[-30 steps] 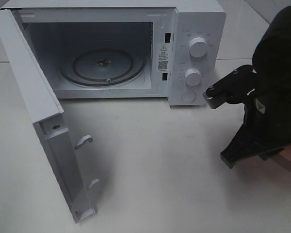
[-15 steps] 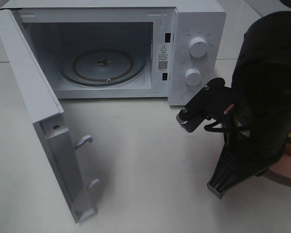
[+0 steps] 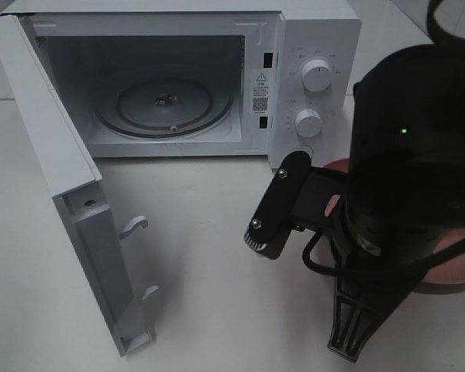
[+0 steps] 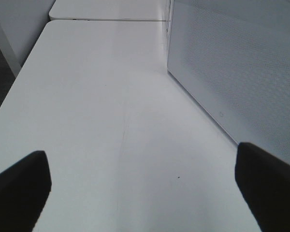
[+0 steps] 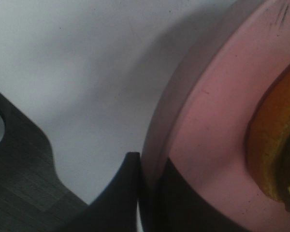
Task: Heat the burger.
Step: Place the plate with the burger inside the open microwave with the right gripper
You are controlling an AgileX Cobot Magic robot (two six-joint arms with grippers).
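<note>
Right hand [image 5: 150,169] pinched the round pink plate [image 5: 208,111] carrying the golden-bun burger [image 5: 270,145] beside the white microwave [image 3: 337,31]; left hand [image 4: 145,188] sat wide open.

A white microwave [image 3: 310,46] stands at the back of the pale desk [image 3: 209,256] with its door [image 3: 54,147] swung wide open to the left, two latch hooks [image 3: 133,225] jutting from the door's inner edge. Inside the bare cavity lies a round glass turntable [image 3: 167,105]; on the control panel to the right sit an upper knob [image 3: 316,75], a lower knob [image 3: 308,122] and a round button [image 3: 301,153], with a warning sticker [image 3: 261,89] on the frame beside them. A pink plate [image 5: 217,125] with a darker rim shows at the right, in front of the control panel
</note>
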